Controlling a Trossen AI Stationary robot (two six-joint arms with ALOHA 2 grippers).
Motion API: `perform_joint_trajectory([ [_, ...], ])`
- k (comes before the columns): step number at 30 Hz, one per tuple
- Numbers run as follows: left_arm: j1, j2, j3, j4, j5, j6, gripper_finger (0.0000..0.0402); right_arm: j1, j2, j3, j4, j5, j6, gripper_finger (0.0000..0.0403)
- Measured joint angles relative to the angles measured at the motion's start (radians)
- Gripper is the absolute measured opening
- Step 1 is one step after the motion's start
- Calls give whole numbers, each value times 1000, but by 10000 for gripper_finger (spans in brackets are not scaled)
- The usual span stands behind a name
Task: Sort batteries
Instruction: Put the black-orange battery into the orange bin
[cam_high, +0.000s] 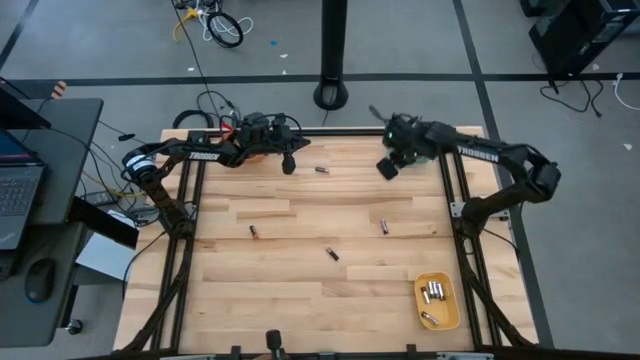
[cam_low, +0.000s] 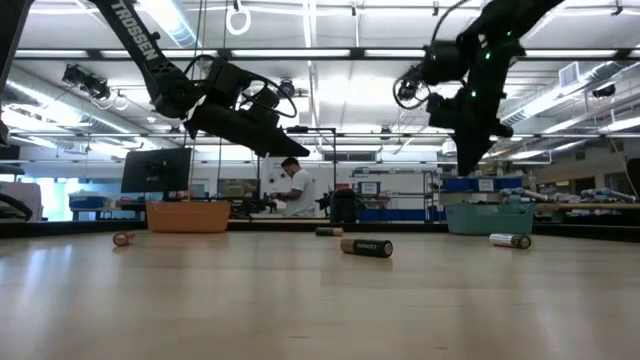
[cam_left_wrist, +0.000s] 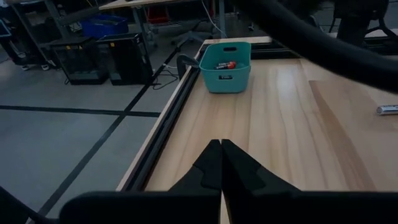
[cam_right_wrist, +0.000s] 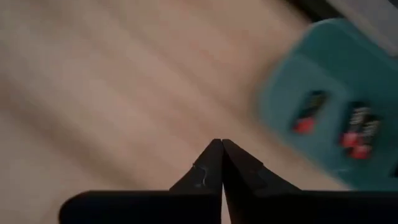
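Teal bin (cam_right_wrist: 339, 106) is keeping black batteries (cam_right_wrist: 309, 112) apart; right gripper (cam_right_wrist: 221, 144), pinched empty, is hanging at one o'clock, loose batteries (cam_high: 331, 254) lying mid-table, left gripper (cam_left_wrist: 221, 144) idling closed at eleven.

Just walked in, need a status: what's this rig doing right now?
Battery sorting. Both arms are raised over the table's far edge. The right gripper is shut and empty beside the teal bin, which holds black, red-ended batteries. The left gripper is shut and empty too. Four loose cells lie on the table; the yellow bin holds silvery ones.
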Motion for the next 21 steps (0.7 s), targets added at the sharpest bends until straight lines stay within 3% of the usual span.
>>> perform_joint_trajectory([
  [5,0,0,0,0,13,0,6,225,-28,-58,54,-28,159,34],
  [12,-16,0,0,-6,17,0,6,485,59,-121,430,-29,278,31],
  [16,-35,0,0,-12,18,0,6,500,166,-115,610,-49,189,46],
  [21,-48,0,0,-43,19,-12,6,400,284,-115,805,-135,34,73],
])
